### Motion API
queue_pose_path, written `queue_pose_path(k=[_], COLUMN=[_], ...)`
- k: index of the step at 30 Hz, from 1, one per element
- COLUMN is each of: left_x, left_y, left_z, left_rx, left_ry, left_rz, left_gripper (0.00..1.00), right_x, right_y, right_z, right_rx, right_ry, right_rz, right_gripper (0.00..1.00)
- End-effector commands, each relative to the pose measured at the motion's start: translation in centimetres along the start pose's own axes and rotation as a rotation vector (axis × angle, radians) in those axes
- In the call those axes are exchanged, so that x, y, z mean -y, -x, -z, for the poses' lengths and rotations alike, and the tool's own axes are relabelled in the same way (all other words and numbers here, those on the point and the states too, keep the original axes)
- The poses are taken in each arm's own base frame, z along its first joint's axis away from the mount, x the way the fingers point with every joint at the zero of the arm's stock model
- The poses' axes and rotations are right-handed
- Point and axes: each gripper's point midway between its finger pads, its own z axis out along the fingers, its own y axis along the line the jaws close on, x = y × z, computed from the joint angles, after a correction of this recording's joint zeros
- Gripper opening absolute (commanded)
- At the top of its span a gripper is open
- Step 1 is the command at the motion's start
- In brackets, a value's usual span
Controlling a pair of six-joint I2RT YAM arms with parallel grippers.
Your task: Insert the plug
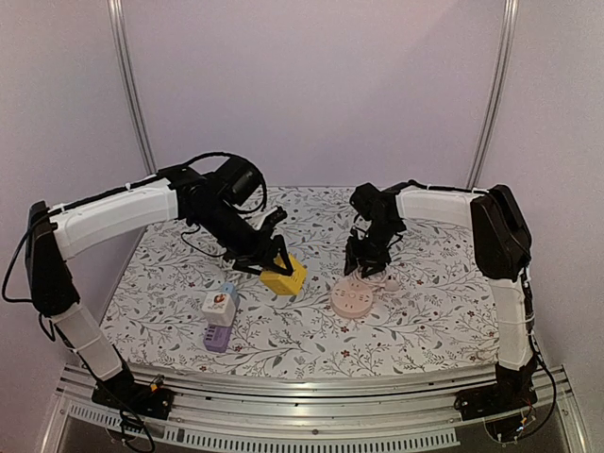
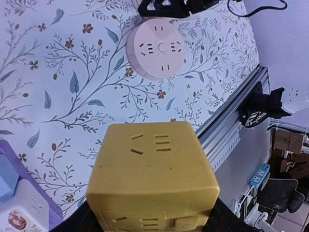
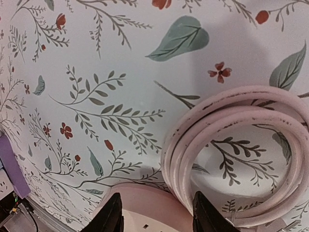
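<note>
My left gripper is shut on a yellow cube socket and holds it at the table's middle. In the left wrist view the cube fills the lower half, with my dark fingers at its sides. A pink round socket lies to the right of the cube and also shows in the left wrist view. My right gripper hovers over its far rim. In the right wrist view its fingers stand apart over the pink socket, beside a coiled pink cable. The cube's plug pins are hidden.
A cluster of white, blue and purple adapters lies at the front left, with its purple edge in the left wrist view. A metal rail runs along the table's near edge. The patterned cloth covers the table.
</note>
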Motion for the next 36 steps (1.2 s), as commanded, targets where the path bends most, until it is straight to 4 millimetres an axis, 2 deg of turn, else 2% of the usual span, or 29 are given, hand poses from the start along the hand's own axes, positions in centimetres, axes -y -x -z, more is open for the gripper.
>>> queue_pose_path(k=[1, 11, 15, 21, 27, 32, 36], left_x=[0.9, 0.8, 1.0, 1.5, 1.8, 2.0, 2.1], left_y=[-0.8, -1.4, -1.6, -2.1, -2.5, -2.8, -2.8], left_z=[1.0, 0.8, 0.6, -0.2, -0.7, -0.9, -1.2], left_rx=[0.014, 0.008, -0.002, -0.027, -0.038, -0.045, -0.047], left_ry=[0.001, 0.013, 0.013, 0.018, 0.027, 0.032, 0.039], left_rz=[-0.038, -0.038, -0.040, -0.051, -0.055, -0.058, -0.060], left_gripper=[0.00, 0.00, 0.00, 0.00, 0.00, 0.00, 0.00], right_x=[-1.2, -4.0, -2.3, 0.2, 2.7, 3.5, 3.9], right_y=[-1.5, -5.6, -6.8, -6.3, -7.2, -8.9, -10.0], right_z=[-2.0, -2.6, -2.2, 0.1, 0.8, 0.4, 1.3], right_rx=[-0.052, -0.085, -0.088, -0.049, -0.061, -0.104, -0.103], right_ry=[0.048, 0.051, -0.047, -0.162, -0.232, -0.219, -0.218], right_rz=[0.053, 0.066, 0.008, -0.041, -0.090, -0.121, -0.154], right_gripper=[0.48, 0.45, 0.42, 0.40, 0.43, 0.44, 0.43])
